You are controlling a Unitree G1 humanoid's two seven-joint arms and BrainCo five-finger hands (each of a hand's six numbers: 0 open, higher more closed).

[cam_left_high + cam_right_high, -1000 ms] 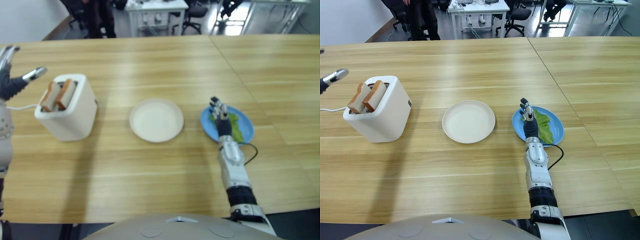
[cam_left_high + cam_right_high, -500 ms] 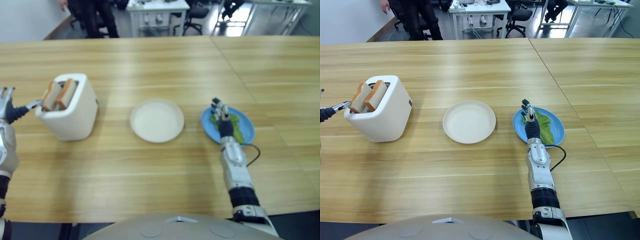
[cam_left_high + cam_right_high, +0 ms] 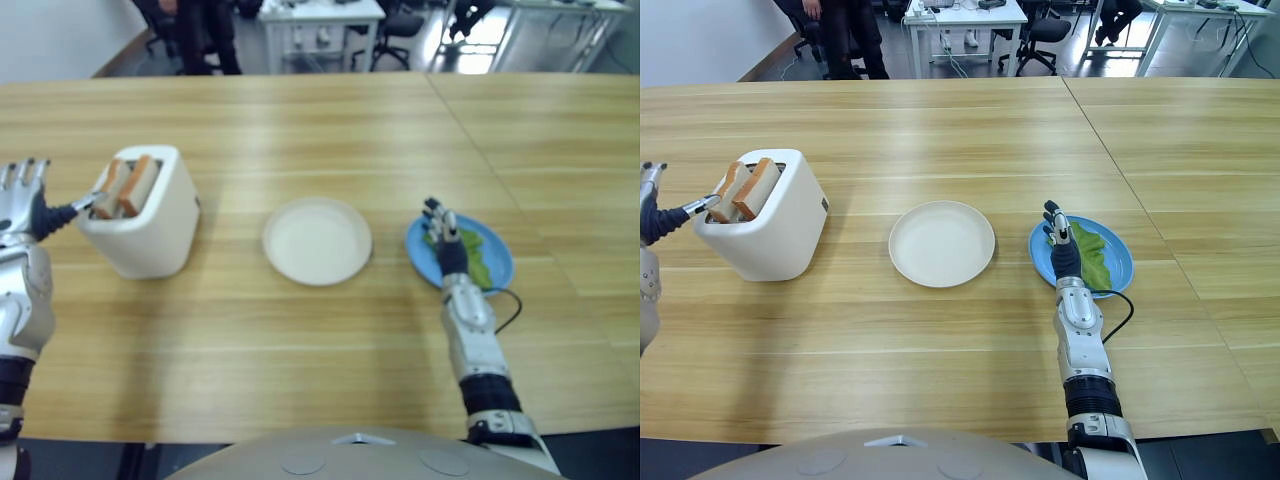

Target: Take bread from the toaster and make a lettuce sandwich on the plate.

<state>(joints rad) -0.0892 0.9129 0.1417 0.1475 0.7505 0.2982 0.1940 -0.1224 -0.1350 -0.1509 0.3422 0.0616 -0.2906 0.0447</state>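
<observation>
Bright, even indoor light; pale sheen across table (image 3: pixel 940 130) centre; faint soft shadow beside toaster (image 3: pixel 765 235).

My right robot hand (image 3: pixel 1060 240) has silver-grey fingers with black tips. Behind it I see a silver-grey forearm (image 3: pixel 1077 335) built in jointed segments, a black band (image 3: pixel 1089 396) nearer the elbow, and a thin black cable (image 3: pixel 1128 308) looping beside it. My left robot hand (image 3: pixel 25 198) is grey with a dark thumb base.
</observation>
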